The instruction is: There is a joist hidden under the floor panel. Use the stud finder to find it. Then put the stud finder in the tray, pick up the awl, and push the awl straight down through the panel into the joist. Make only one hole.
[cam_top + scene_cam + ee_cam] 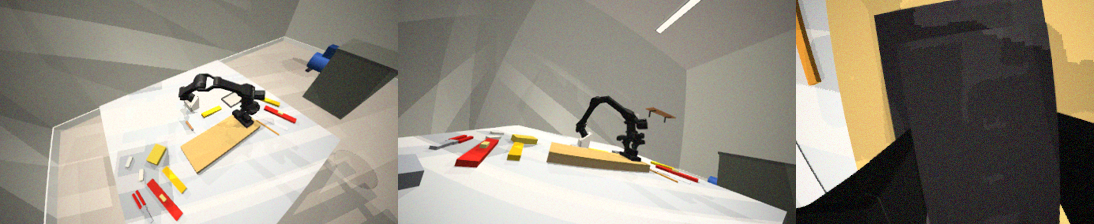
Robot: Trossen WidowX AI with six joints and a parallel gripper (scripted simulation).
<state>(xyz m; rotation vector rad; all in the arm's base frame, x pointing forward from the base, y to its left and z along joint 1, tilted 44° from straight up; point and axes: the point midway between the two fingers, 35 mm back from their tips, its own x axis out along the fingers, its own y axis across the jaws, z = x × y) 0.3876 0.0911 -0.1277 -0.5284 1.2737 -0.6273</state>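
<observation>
The floor panel [215, 146] [583, 157] [853, 100] is a light wooden board on the white table; the joist under it is hidden. My gripper [244, 114] [630, 151] [977, 125] is shut on the dark grey stud finder [245, 120] [631, 156] [981, 100]. The stud finder appears to lie flat on the panel near its right end. No lit mark shows on it. The awl [189, 125], with an orange handle, lies behind the panel. The tray [226, 102], pale with a dark rim, seems to be the square behind the panel.
A thin orange stick [268, 128] [666, 177] [808, 60] lies off the panel's right end, with a red level [279, 114] [676, 173] beyond. A yellow bar [212, 111] lies near the tray. A yellow block [156, 154] and a larger red level [170, 206] [473, 158] lie left.
</observation>
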